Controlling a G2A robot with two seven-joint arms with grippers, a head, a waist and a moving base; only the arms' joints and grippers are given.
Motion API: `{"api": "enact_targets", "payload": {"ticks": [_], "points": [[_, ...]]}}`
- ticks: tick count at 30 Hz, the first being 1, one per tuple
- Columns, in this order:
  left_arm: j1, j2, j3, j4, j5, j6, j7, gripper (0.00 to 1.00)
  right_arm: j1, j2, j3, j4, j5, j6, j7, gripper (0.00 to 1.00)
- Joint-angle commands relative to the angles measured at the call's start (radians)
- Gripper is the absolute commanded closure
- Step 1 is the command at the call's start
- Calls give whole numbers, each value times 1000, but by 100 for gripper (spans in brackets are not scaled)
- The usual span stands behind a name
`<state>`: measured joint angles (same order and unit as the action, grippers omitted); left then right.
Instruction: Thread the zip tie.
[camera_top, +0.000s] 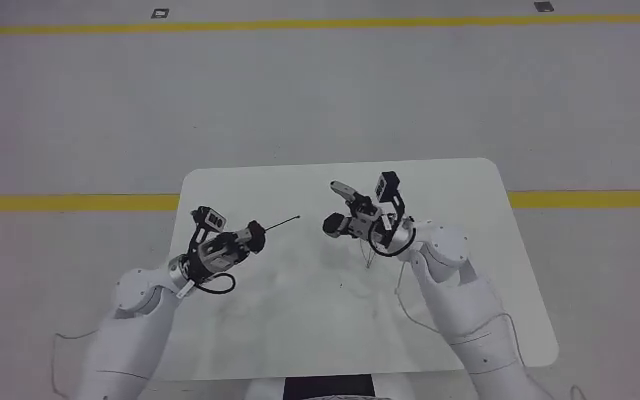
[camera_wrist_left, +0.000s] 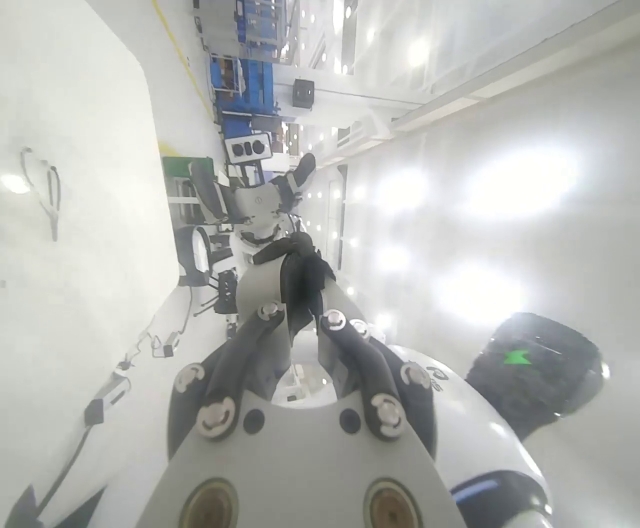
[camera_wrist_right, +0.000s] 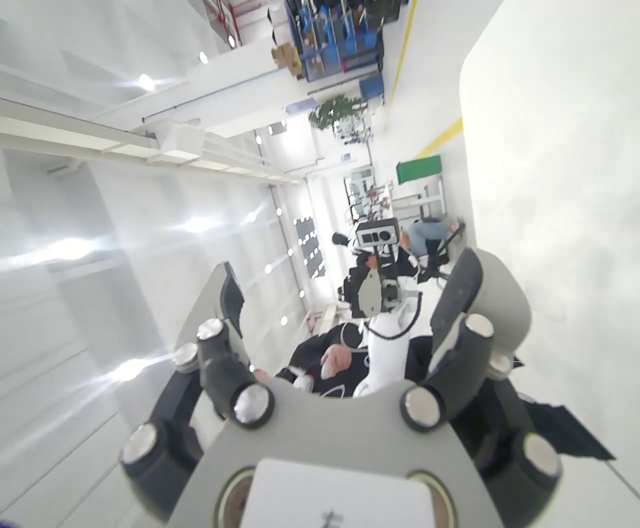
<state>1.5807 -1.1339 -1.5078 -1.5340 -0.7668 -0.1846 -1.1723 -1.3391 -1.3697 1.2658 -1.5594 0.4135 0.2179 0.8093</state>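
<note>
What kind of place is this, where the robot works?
Probably a large workshop or factory hall: yellow floor lines, blue storage racks in the background, and a single white table standing in open space.

Industrial hall: floor tape (camera_top: 300, 24), racks (camera_wrist_right: 332, 42)

My arms (camera_top: 140, 300) are glossy white with black cables (camera_top: 388, 240); the left end effector (camera_wrist_left: 300, 260) and right end effector (camera_wrist_right: 347, 265) are grey with silver screws (camera_wrist_left: 215, 417)

A white table (camera_top: 470, 210) with rounded corners stood on a pale grey floor (camera_top: 300, 100) crossed by yellow lines (camera_top: 300, 24). Farther off were blue shelving (camera_wrist_right: 340, 47), a green bin (camera_wrist_right: 419, 170) and bright ceiling lights (camera_wrist_left: 417, 50).
</note>
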Motion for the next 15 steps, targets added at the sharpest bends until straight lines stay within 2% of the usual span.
{"api": "enact_targets", "payload": {"ticks": [1, 4, 7, 8, 9, 15], "points": [[2, 2, -5, 10, -51, 26, -43, 100, 19, 2, -1, 28, 30, 0, 64, 0], [3, 3, 0, 28, -126, 60, -96, 100, 49, 2, -22, 66, 69, -8, 118, 0], [4, 2, 6, 49, -175, 78, -103, 100, 72, -3, -53, 104, 119, -24, 164, 0], [1, 4, 6, 54, -162, 69, -116, 100, 76, -3, -57, 111, 131, -26, 172, 0], [-4, 6, 4, 48, -136, 32, -152, 100, 76, -3, -57, 111, 131, -26, 172, 0], [-4, 6, 4, 48, -136, 32, -152, 100, 76, -3, -57, 111, 131, -26, 172, 0]]}}
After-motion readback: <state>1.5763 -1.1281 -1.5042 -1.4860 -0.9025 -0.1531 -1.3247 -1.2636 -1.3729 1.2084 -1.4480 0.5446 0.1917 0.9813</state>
